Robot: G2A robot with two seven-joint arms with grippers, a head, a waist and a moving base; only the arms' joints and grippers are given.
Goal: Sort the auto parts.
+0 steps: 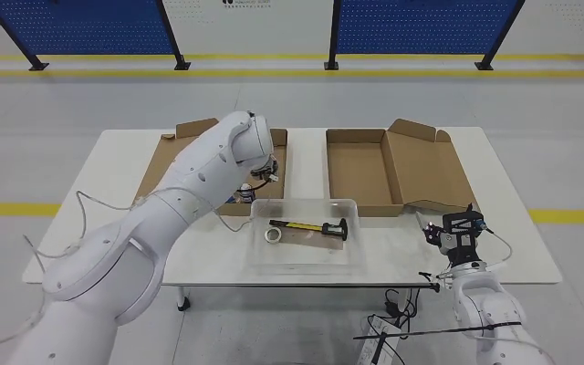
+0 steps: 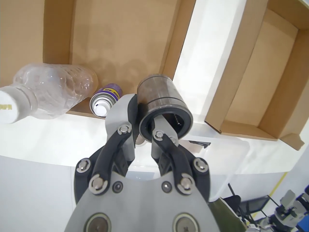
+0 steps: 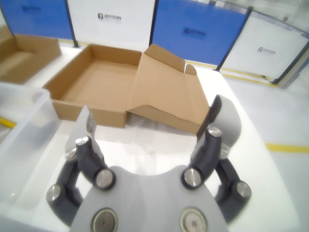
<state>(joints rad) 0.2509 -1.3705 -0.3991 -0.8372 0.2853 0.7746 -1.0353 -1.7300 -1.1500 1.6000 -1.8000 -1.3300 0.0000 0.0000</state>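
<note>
Steel cylinder point(image 2: 162, 95), hollow and grooved, sits clamped in left gripper point(image 2: 146, 115); right gripper point(image 3: 151, 111) spread wide

Top cam: high on the robot, looking down and fwd over the whole surface point(image 1: 511, 201), blue fence point(image 1: 420, 23) at the far side. Left wrist cam: right behind the left tool point(image 2: 146, 115), v. close to the bearing point(image 2: 164, 97) in it, aimed down into the left box point(image 2: 115, 25), w/ the right box point(image 2: 265, 73) also in frame. Right wrist cam: behind the right tool point(image 3: 151, 108), low over the surface, facing across the right box to the blue fence. All three share the right box.
</note>
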